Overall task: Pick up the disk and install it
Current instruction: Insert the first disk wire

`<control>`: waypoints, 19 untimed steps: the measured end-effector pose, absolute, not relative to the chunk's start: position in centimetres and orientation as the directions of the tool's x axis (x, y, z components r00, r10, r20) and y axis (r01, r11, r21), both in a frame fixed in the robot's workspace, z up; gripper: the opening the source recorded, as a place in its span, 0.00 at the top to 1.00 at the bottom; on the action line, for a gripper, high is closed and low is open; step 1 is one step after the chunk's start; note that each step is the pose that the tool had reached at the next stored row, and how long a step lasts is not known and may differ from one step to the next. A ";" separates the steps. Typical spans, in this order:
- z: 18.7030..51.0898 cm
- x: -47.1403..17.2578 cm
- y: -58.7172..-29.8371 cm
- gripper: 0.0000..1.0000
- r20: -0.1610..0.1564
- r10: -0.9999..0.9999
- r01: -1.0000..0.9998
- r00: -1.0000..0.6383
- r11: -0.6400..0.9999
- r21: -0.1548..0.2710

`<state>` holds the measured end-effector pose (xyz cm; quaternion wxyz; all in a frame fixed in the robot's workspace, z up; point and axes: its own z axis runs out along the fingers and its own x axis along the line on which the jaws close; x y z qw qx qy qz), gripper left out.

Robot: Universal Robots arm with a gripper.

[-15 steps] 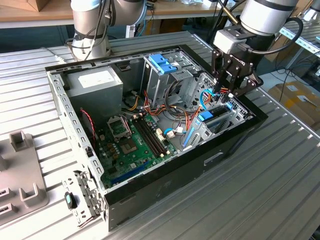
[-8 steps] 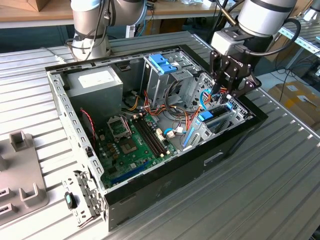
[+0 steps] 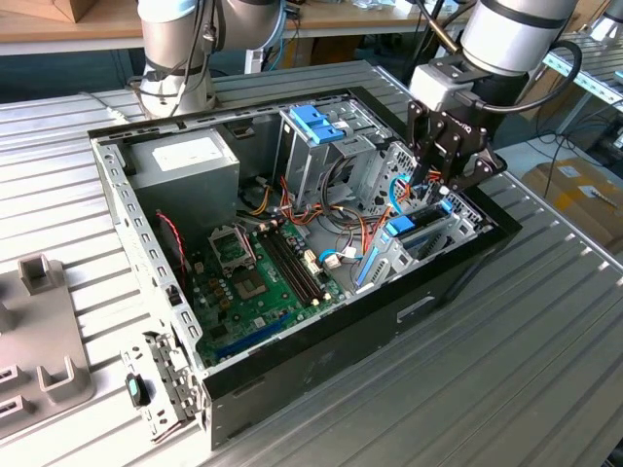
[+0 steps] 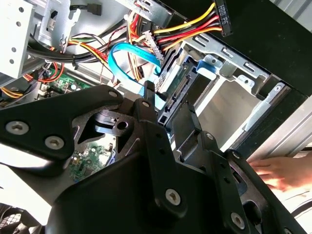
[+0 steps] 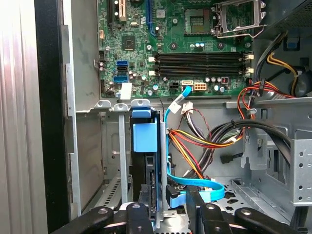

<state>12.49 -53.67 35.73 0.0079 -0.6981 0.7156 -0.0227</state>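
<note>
While the open case (image 3: 321,341) sits on the ribbed bench (image 3: 506,370), cardboard boxes (image 3: 574,190) lie beyond. Whether the hand (image 3: 443,195) grips the disk (image 5: 145,139) cannot be told.

Disk (image 5: 145,139) upright inside case (image 3: 321,362), end effector (image 3: 448,185) above it, motherboard (image 3: 255,282) on case floor beside

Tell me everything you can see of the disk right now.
The disk stands on edge in the metal drive bay of the open computer case: a dark body in a light-blue plastic carrier. The second wrist view shows its black connector edge and green circuit board. The gripper is right at it; a thin blue cable runs alongside.
</note>
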 end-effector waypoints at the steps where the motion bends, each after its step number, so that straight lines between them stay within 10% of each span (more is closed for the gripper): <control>1: 35.7 12.5 -53.7 0.57 0.020 -0.999 -0.999 -0.025 0.024 -0.044; 8: 35.7 12.5 -53.7 0.84 0.020 -0.999 -0.999 -0.025 0.024 -0.044; 19: 35.6 12.5 -53.7 0.84 0.020 -0.999 -0.999 -0.025 0.024 -0.044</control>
